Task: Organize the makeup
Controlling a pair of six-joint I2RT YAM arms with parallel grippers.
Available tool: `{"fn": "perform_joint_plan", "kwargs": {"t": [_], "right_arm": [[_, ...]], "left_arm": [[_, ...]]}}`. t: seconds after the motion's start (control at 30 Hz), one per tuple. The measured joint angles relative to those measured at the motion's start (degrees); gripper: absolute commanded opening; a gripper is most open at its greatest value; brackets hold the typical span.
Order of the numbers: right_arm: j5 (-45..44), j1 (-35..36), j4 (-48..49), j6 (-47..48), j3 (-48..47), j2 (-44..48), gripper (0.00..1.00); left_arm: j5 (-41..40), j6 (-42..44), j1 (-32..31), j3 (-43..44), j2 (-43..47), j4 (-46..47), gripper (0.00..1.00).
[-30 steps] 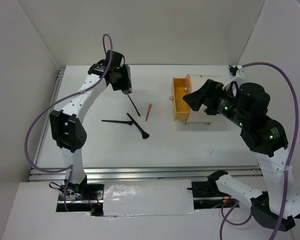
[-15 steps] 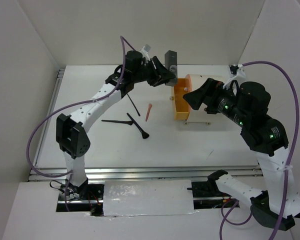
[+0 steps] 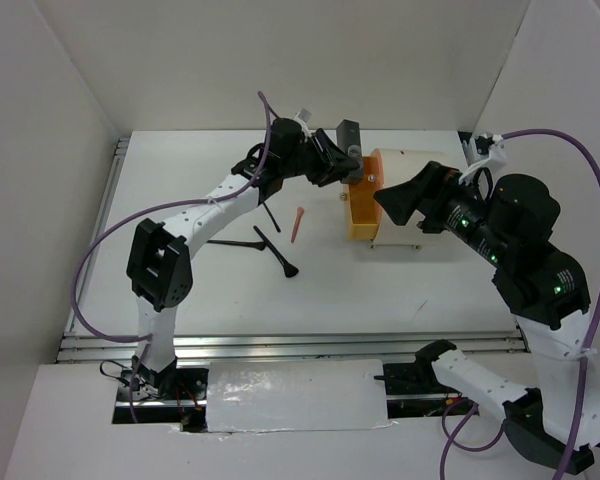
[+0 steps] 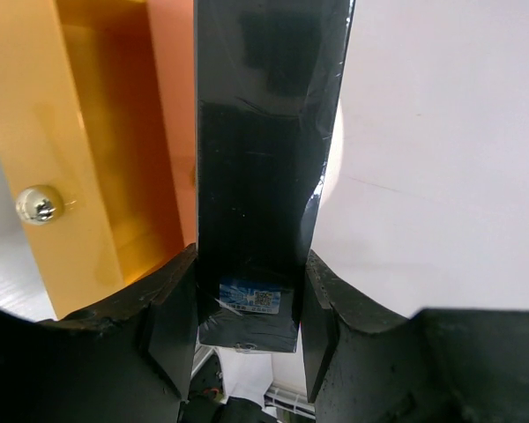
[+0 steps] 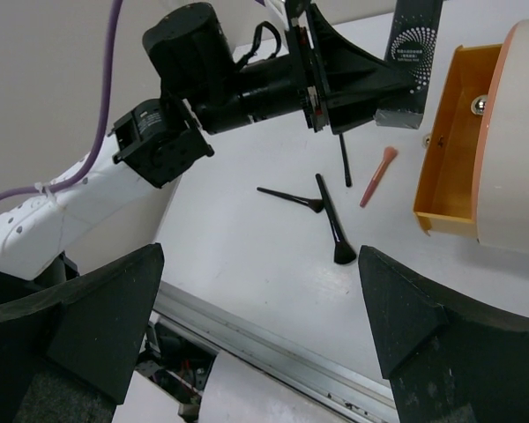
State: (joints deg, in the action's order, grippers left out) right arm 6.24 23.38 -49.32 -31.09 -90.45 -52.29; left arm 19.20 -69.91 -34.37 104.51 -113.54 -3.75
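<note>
Clamped on the dark grey tube (image 4: 264, 132), the left end effector (image 4: 249, 304) was held at the open orange drawer (image 4: 88, 176). The right end effector (image 5: 256, 326) was spread wide, empty. Black brushes (image 3: 276, 252) and a pink stick (image 3: 297, 224) were scattered on the white desk (image 3: 230, 300), enclosed by white walls (image 3: 280, 60).

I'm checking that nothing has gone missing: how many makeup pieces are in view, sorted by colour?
Dark grey tube: 1
Black brushes: 3
Orange-pink stick: 1
Total: 5
</note>
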Motion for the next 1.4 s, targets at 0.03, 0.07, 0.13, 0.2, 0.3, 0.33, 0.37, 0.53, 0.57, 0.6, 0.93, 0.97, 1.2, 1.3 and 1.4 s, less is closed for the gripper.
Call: {"fn": "perform_joint_plan", "kwargs": {"t": [0.03, 0.07, 0.13, 0.2, 0.3, 0.33, 0.37, 0.53, 0.57, 0.6, 0.93, 0.97, 1.2, 1.3, 1.4], "right_arm": [[0.0, 0.0, 0.0, 0.0, 0.0, 0.0, 1.00], [0.0, 0.0, 0.0, 0.0, 0.0, 0.1, 1.00], [0.0, 0.0, 0.0, 0.0, 0.0, 0.2, 1.00], [0.0, 0.0, 0.0, 0.0, 0.0, 0.3, 1.00], [0.0, 0.0, 0.0, 0.0, 0.0, 0.3, 1.00], [0.0, 0.0, 0.0, 0.0, 0.0, 0.3, 1.00], [0.0, 0.0, 0.0, 0.0, 0.0, 0.3, 1.00], [0.0, 0.0, 0.0, 0.0, 0.1, 0.4, 1.00], [0.0, 0.0, 0.0, 0.0, 0.1, 0.4, 1.00], [0.0, 0.0, 0.0, 0.0, 0.1, 0.4, 1.00], [0.0, 0.0, 0.0, 0.0, 0.1, 0.4, 1.00], [0.0, 0.0, 0.0, 0.0, 0.1, 0.4, 1.00], [0.0, 0.0, 0.0, 0.0, 0.1, 0.4, 1.00], [0.0, 0.0, 0.0, 0.0, 0.1, 0.4, 1.00], [0.0, 0.0, 0.0, 0.0, 0.1, 0.4, 1.00]], "left_arm": [[-0.1, -0.2, -0.1, -0.3, -0.2, 0.0, 0.18], [-0.3, -0.5, -0.2, -0.5, -0.4, 0.1, 0.18], [-0.5, -0.8, -0.6, -0.8, -1.0, 0.2, 0.18], [-0.5, -0.8, -1.0, -1.2, -1.5, 0.4, 0.18], [-0.5, -0.8, -1.7, -2.3, -1.6, 0.4, 0.19], [-0.5, -0.8, -1.9, -2.8, -1.6, 0.5, 0.19], [-0.5, -0.9, -2.0, -3.2, -1.6, 0.5, 0.20], [-0.5, -1.0, -2.5, -4.8, -1.7, 0.8, 0.32], [-0.5, -1.0, -2.7, -4.9, -1.7, 0.8, 0.37], [-0.5, -1.0, -2.8, -4.9, -1.7, 0.9, 0.40], [-1.6, -0.9, -3.1, -4.9, -1.7, 0.8, 0.83], [-1.8, -0.9, -3.1, -5.0, -1.7, 0.9, 0.85], [-2.0, -1.1, -3.1, -5.6, -1.7, 1.9, 0.83], [-2.0, -1.0, -3.1, -5.6, -1.5, 2.0, 0.83], [-3.0, -0.7, -3.1, -5.7, -0.6, 1.2, 0.83]]}}
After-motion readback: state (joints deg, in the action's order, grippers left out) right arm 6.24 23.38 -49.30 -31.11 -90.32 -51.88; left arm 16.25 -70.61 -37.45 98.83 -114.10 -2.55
